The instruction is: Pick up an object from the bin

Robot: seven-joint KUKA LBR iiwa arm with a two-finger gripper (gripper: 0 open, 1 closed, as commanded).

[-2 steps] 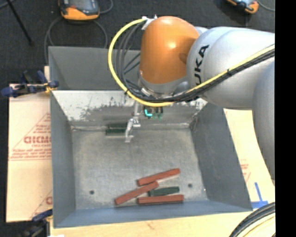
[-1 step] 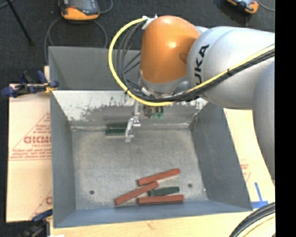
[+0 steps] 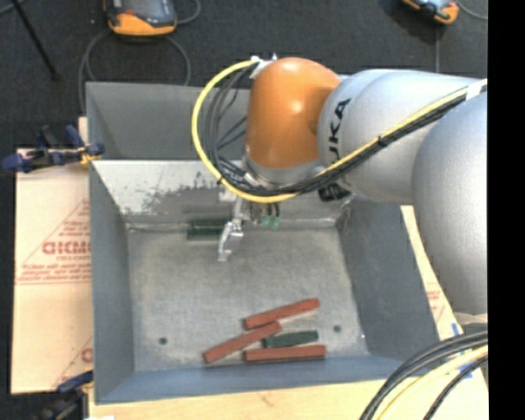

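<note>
The gripper [image 3: 232,239] is being held low at the far wall of the bin [image 3: 111,271], just beside the right end of a dark green bar [image 3: 203,229]. The bar's long axis is being shown running left-right along that wall. Whether the gripper is spread cannot be told.

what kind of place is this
Most likely a robotics lab set up for bin-picking trials: a KUKA arm with looped cables reaches over a grey metal bin holding a few reddish-brown sticks.

Dark floor [image 3: 328,41], looping cables [image 3: 85,61] — orange device [image 3: 141,16] (top left)
</note>
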